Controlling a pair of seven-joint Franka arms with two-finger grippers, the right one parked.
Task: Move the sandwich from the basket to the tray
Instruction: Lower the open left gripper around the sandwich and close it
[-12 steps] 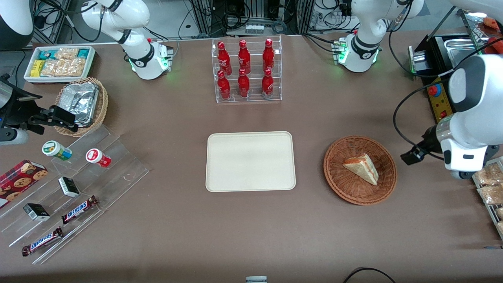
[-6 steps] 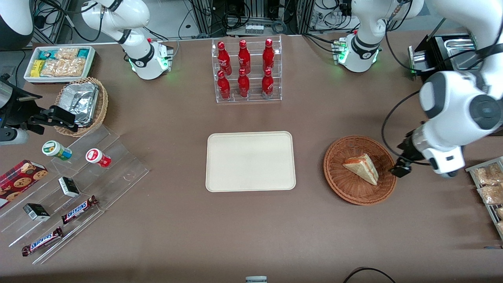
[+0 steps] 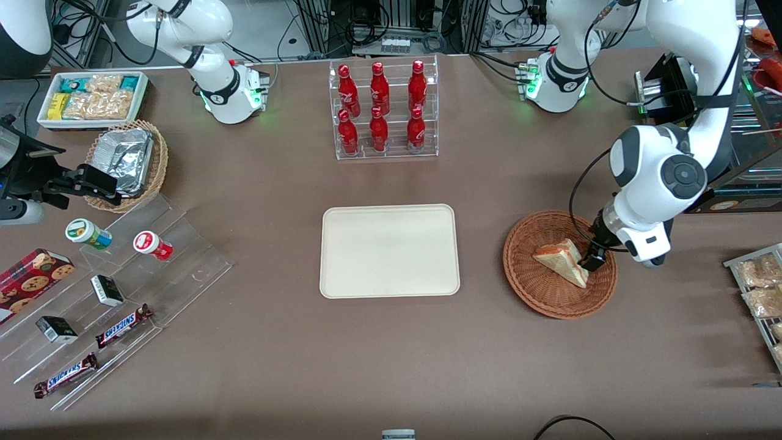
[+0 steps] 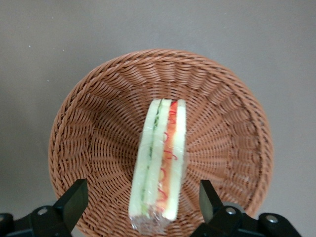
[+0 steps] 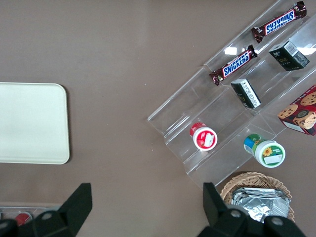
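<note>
The gripper (image 4: 140, 202) hung spread above the sandwich (image 4: 160, 163), which stood on edge in the basket (image 4: 94, 123). Light, soft and film-wrapped, it likely needed a gentle pinch across its bread faces.

Your gripper (image 3: 591, 261) moved in over the basket (image 3: 537, 287), fingers wide apart, right by the sandwich (image 3: 562, 261).

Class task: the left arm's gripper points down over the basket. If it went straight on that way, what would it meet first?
Most likely the sandwich: the gripper hangs open astride it, inside the basket. Depth is unclear, so the fingers might reach the wicker first.
</note>
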